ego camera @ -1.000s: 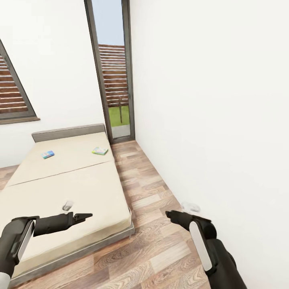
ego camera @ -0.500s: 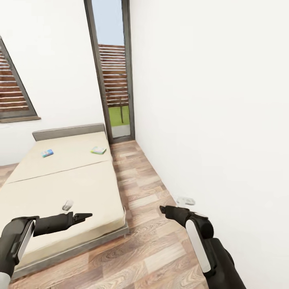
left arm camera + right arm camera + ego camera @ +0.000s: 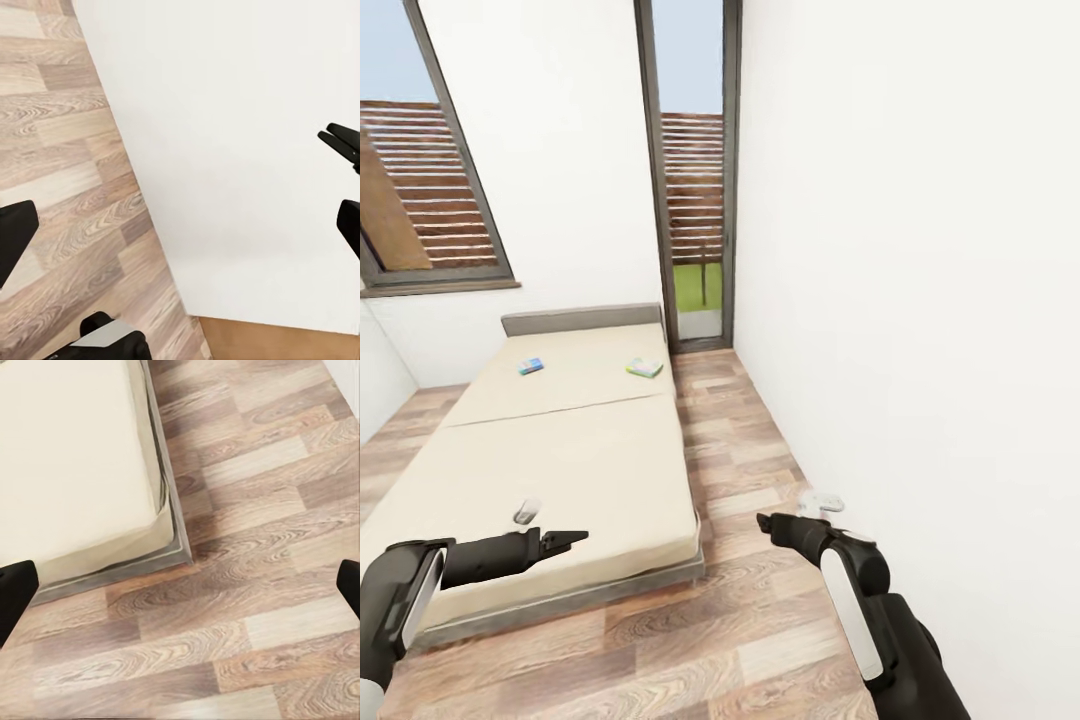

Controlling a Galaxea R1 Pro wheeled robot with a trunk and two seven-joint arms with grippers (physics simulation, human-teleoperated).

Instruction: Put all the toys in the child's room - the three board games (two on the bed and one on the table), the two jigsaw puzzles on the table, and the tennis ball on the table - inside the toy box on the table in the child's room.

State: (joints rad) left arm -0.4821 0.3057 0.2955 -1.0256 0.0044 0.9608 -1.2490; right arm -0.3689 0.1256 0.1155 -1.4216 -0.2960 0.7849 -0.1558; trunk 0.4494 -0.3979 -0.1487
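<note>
Two board games lie near the head of the beige bed (image 3: 560,470): a blue box (image 3: 531,366) and a green-and-yellow box (image 3: 645,368). My left gripper (image 3: 575,541) hangs in the air short of the foot of the bed, far from both boxes. It is open, with its fingers (image 3: 15,232) wide apart and nothing between them. My right gripper (image 3: 765,521) hovers over the wood floor between the bed and the white wall. It is open and empty too, with the bed's corner (image 3: 169,536) below it. The table, toy box, jigsaw puzzles and tennis ball are out of view.
A strip of wood-plank floor (image 3: 740,470) runs between the bed and the right wall (image 3: 920,300) towards a tall window (image 3: 695,200). A wide window (image 3: 430,180) is at the back left. A small white part of my own arm shows beside each gripper.
The whole picture has shifted, so the camera has moved: the bed now sits more central and the wide left window shows more. The right gripper drifted slightly left; the left kept its pose.
</note>
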